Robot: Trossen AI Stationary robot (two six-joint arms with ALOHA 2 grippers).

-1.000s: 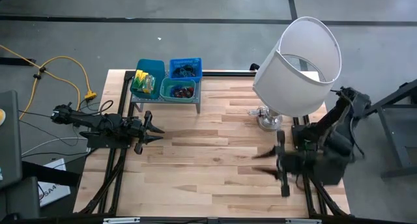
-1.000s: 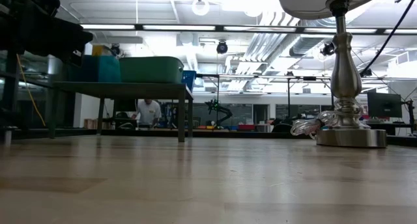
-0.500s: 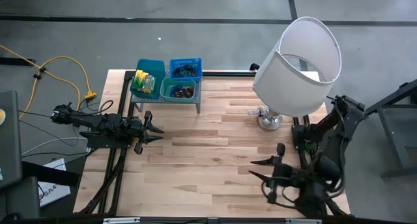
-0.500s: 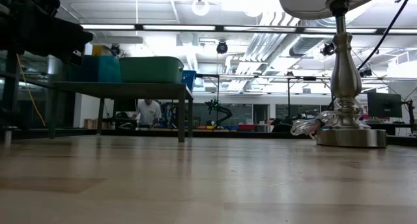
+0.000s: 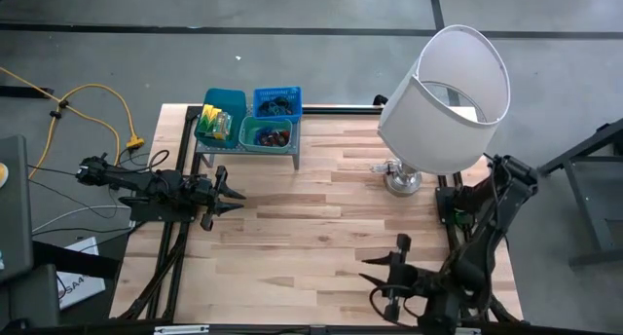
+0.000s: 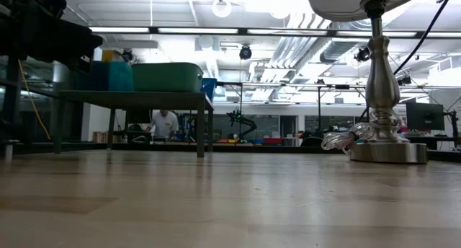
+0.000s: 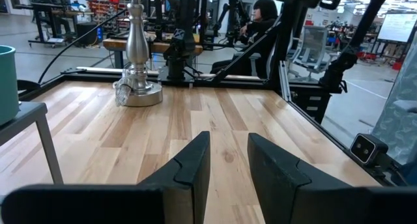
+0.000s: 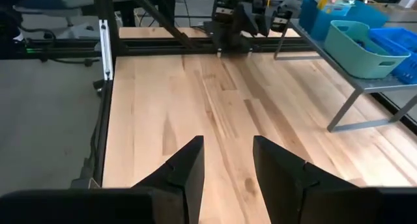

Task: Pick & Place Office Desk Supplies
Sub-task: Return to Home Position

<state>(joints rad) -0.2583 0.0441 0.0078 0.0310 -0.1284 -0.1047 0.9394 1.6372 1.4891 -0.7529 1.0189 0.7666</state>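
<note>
Surface: a light wood surface [image 5: 321,228] with a black frame round it.
Rack: a grey rack [image 5: 248,154] on thin legs stands at 11 o'clock on the surface.
Bins: three bins [image 5: 245,130] sit on top of the rack, close together. Two are blue and one is green.
Supplies: the supplies [image 5: 276,104] all lie inside the bins.
Packets: yellow-green packets [image 5: 213,124] fill the blue bin on the rack's 9 o'clock side. Dark bits are in the other blue bin. Dark and red bits are in the green one. They are too small to tell more.
Lamp: a big lamp [image 5: 448,92] with a white shade stands at 2 o'clock. Its shiny foot is on the surface, just beside the right arm's base.
Left gripper: the left gripper [image 5: 232,191] is at 9 o'clock and points to 3 o'clock. Its fingers are apart, with only wood showing between them.
Supplies from the left gripper: at about 1 o'clock, near, up on the rack. A rack leg is just beside it.
Right gripper: the right gripper [image 5: 384,262] is at 5 o'clock and points to 9 o'clock. Its fingers are apart too, over bare wood.
Supplies from the right gripper: at about 10 o'clock, well apart, across the surface.
Around: a yellow cable [image 5: 97,96] lies on the floor past the 10 o'clock corner. A person [image 6: 164,123] is far back in the room, seen under the rack in the low view.
</note>
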